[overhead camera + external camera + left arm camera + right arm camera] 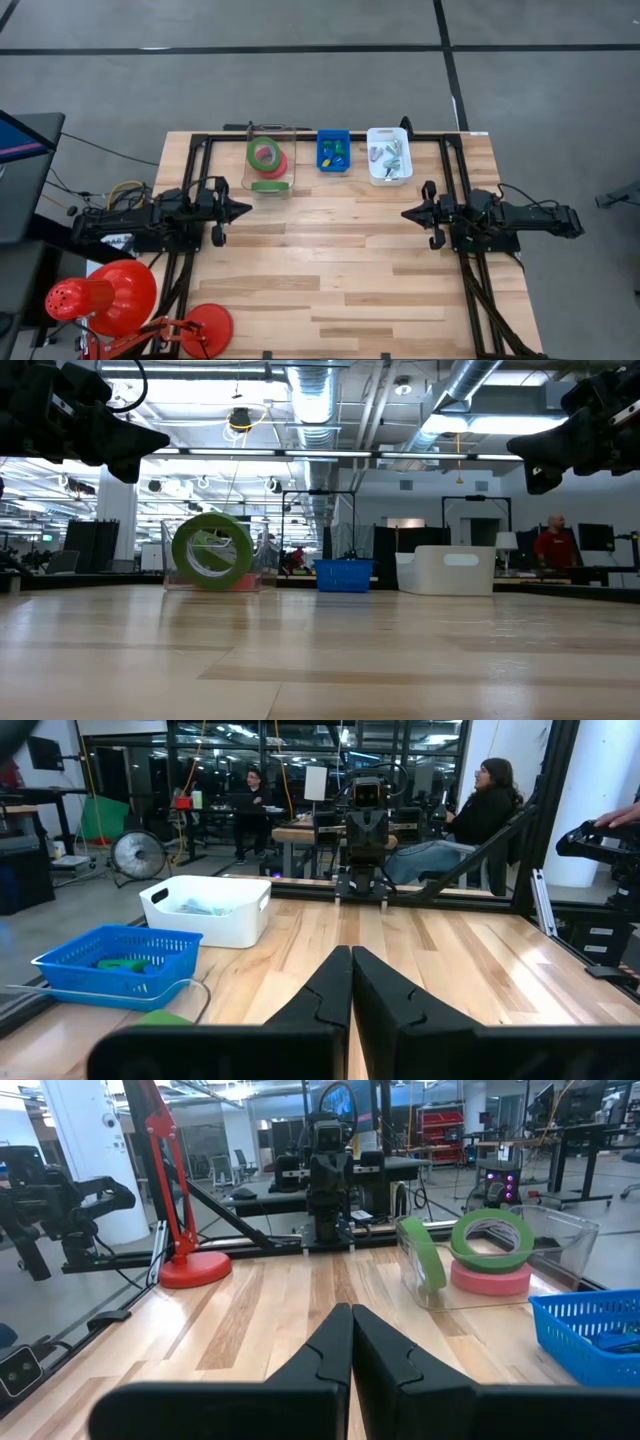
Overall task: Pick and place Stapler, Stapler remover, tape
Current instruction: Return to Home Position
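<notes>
Hovering well apart, left tool [246, 211] and right tool [406, 213] pressed together — tape [252, 151], blue bin [321, 150], white bin [372, 152] beyond.

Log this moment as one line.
left claw: shut, empty, over left of wooden table | right claw: shut, empty, over its right | green and pink tape rolls in clear plastic bin | blue mesh basket, white tub: small items inside

left gripper [247, 211] fingers closed, right gripper [405, 213] likewise

The light plank table [330, 260] carries three containers in a row along one edge. The blue bin [321, 150] stands in the middle, with a clear bin [283, 135] just to its left and a white bin [385, 131] just to its right. A red lamp base [205, 330] sits well apart from the blue bin, by the opposite edge.
</notes>
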